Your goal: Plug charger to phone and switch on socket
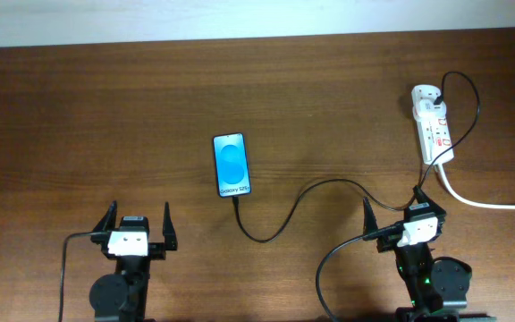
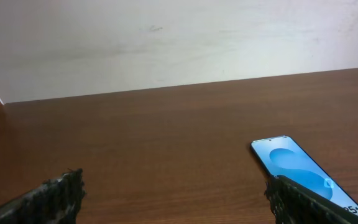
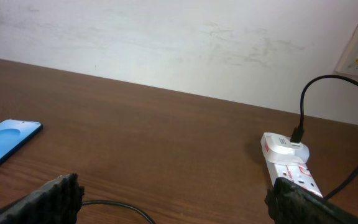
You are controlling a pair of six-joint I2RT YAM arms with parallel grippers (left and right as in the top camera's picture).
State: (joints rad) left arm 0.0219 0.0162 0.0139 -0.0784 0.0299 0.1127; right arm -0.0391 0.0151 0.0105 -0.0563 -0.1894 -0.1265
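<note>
Judging the charger [image 1: 338, 182] tip already at the phone [image 1: 232, 165], ahead-left of the right tool [image 1: 393, 200] (can't tell if fully seated), we take flipping the switch as the step in hand. Right tool & left tool [image 1: 139, 211] are both spread wide w/ nothing held. The socket [image 1: 433, 125] lies ahead, slightly right of the right tool. We'd close up first, then press one fingertip straight down on the red switch by the plug w/o shoving the socket or snagging the charger.

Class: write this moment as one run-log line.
left gripper open, empty | right gripper open, empty | charger tip at phone bottom edge | socket switch state unclear
</note>
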